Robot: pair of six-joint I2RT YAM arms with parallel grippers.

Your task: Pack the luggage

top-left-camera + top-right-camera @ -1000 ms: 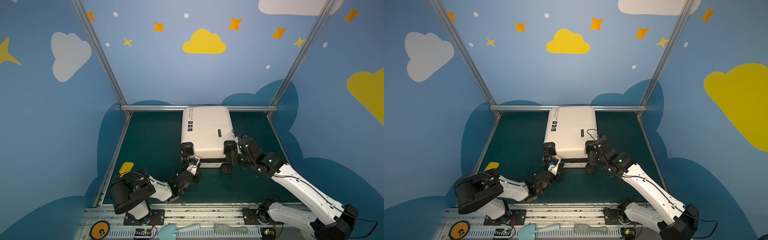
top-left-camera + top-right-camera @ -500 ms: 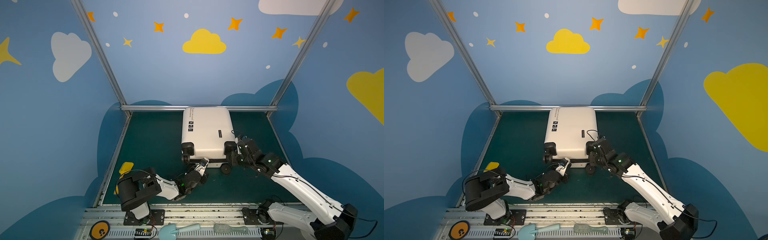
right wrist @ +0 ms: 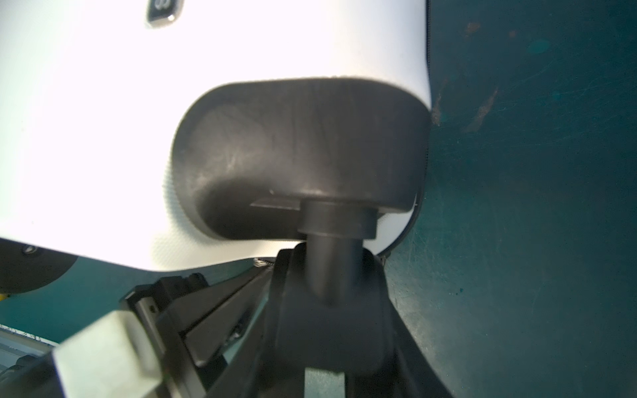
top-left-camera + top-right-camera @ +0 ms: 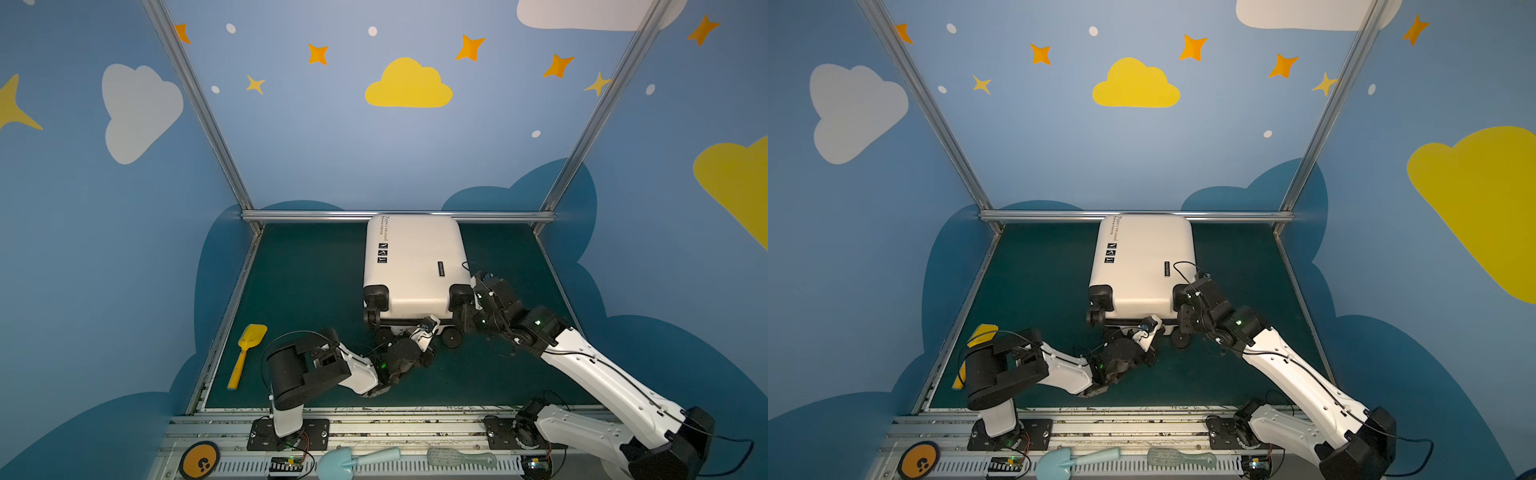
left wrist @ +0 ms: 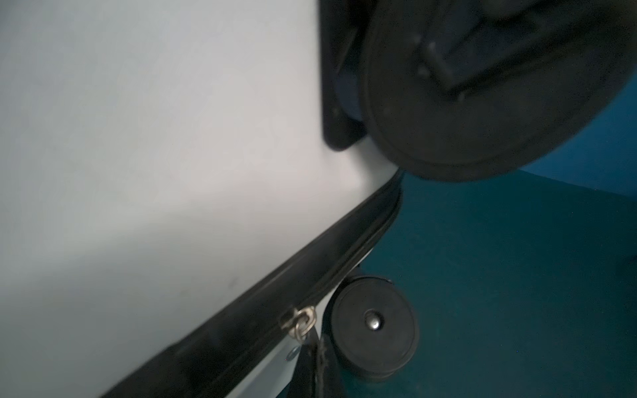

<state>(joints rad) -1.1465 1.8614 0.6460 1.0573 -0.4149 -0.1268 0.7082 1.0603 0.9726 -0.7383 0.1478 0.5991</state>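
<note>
The white luggage [image 4: 415, 266] [image 4: 1142, 266] lies flat and closed on the green mat, its black wheels toward the front, in both top views. My left gripper [image 4: 424, 328] [image 4: 1148, 326] is at the middle of its front edge. In the left wrist view this gripper [image 5: 312, 348] is shut on the metal zipper pull [image 5: 300, 322], on the black zipper band beside a lower wheel [image 5: 374, 324]. My right gripper [image 4: 465, 316] [image 4: 1183, 320] is at the front right corner. In the right wrist view it [image 3: 327, 344] is shut on the wheel fork [image 3: 331, 310] under the corner housing [image 3: 303, 155].
A yellow toy shovel [image 4: 247, 353] lies on the mat at the front left, partly behind the left arm in a top view [image 4: 976, 336]. On the front rail lie an orange disc [image 4: 199, 461], a pale blue shovel [image 4: 353, 459] and a pale brush [image 4: 461, 459]. A metal bar [image 4: 395, 215] runs behind the luggage.
My left gripper has slid to the right along the luggage's front edge, from the left wheel toward the middle. The right arm and the luggage have stayed put.
</note>
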